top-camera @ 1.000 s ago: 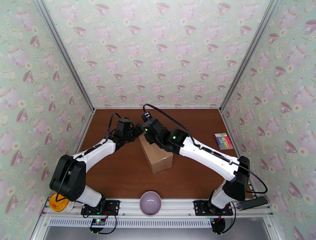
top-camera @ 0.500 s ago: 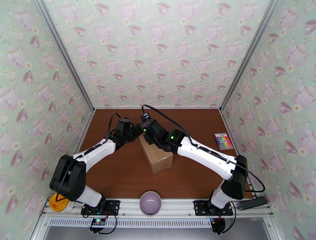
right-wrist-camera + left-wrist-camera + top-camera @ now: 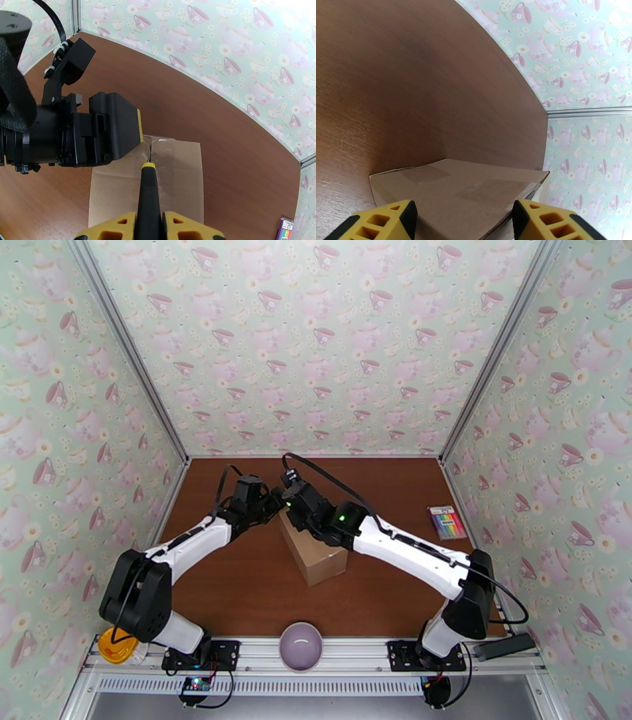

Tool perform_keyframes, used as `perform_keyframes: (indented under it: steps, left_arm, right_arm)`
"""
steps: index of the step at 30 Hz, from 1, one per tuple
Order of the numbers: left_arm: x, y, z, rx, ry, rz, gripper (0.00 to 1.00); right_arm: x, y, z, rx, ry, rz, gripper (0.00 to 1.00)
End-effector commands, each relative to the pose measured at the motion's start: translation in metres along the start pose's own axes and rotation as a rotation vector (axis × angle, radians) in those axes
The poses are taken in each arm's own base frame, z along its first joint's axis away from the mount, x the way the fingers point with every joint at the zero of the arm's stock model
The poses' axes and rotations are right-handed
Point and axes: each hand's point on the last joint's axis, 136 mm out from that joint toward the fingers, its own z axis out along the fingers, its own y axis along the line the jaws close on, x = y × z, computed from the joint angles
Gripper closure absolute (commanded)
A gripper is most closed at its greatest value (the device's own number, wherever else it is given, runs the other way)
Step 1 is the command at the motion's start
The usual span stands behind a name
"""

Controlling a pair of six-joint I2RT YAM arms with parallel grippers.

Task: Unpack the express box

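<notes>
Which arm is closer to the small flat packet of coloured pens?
Right. The right arm stretches just left of the pen packet; the left arm lies left of the brown cardboard box.

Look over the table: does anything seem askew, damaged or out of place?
The box lies skewed on the table, not square to its edges. The bowl sits at the near edge, partly on the rail. Nothing looks spilled or damaged.

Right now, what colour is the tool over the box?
The tool is black with a yellow band near its tip; right wrist view shows it best.
</notes>
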Motion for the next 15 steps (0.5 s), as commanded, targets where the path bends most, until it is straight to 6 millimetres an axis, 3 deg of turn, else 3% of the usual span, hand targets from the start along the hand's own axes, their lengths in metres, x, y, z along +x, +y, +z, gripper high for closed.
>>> perform_keyframes:
  steps: [1, 15]
  left_arm:
    - [0.003, 0.0, -0.007, -0.031, 0.015, 0.011, 0.31]
    - [-0.005, -0.034, -0.027, 0.036, 0.03, 0.117, 0.27]
  right_arm:
    - [0.025, 0.006, 0.012, 0.0, 0.071, -0.053, 1.0]
    - [0.01, 0.003, 0.001, -0.012, 0.029, -0.05, 1.0]
